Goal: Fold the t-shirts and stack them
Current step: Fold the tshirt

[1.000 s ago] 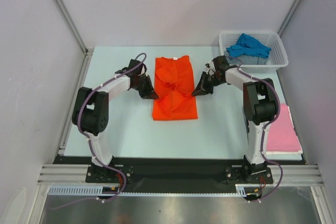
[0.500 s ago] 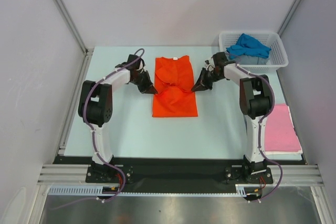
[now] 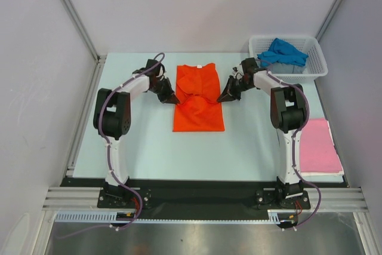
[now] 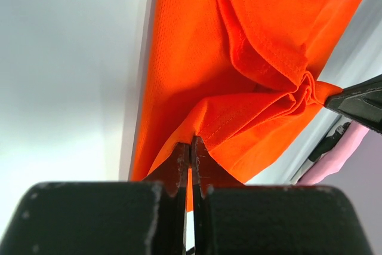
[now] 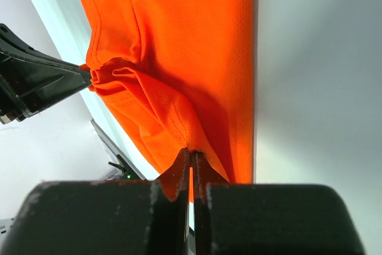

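The orange shirt [image 4: 179,58] is matt knit cloth with a fine pinhole weave and stitched hems. The table [image 3: 149,141] under it looks pale and smooth. The basket [image 3: 298,73] is white plastic mesh. The rail [image 3: 71,198] along the near edge is brushed metal.

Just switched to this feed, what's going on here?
Both arms are working the orange-red t-shirt in the middle of the table. The left gripper has its jaws shut on cloth at the shirt's left edge, the right gripper likewise at the right edge, with a bunched fold running between them. The blue t-shirt lies crumpled in the white basket; the pink t-shirt lies flat at the table's right edge.
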### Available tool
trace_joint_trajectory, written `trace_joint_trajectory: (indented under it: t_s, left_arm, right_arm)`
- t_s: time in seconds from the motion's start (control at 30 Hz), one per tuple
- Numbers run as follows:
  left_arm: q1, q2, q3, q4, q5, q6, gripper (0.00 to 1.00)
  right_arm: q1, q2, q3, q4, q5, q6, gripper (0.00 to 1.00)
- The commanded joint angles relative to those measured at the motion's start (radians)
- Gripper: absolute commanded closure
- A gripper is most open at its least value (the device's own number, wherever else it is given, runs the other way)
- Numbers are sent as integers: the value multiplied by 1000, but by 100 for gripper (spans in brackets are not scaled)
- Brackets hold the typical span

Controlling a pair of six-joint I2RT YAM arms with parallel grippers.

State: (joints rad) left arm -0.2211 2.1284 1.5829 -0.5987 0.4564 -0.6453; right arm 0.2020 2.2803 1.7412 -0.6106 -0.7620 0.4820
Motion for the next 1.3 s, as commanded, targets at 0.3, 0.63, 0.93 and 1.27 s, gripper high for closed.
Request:
trace_joint_trajectory:
  t_s: [0.3, 0.63, 0.93, 1.27]
  left_arm:
    - [8, 39, 86, -27, 2, 21, 100]
    - [9, 59, 127, -42, -21, 26, 95]
    - [3, -140, 141, -84, -229, 125, 52]
    - [-108, -335, -210, 287, 16, 67, 69]
  right_arm:
    - [-21, 39, 87, -41, -26, 4, 100]
    - [-38, 56, 93, -31, -40, 6, 98]
    - [-59, 21, 263, -271, 136, -150, 69]
    - [22, -172, -9, -22, 43, -57, 60]
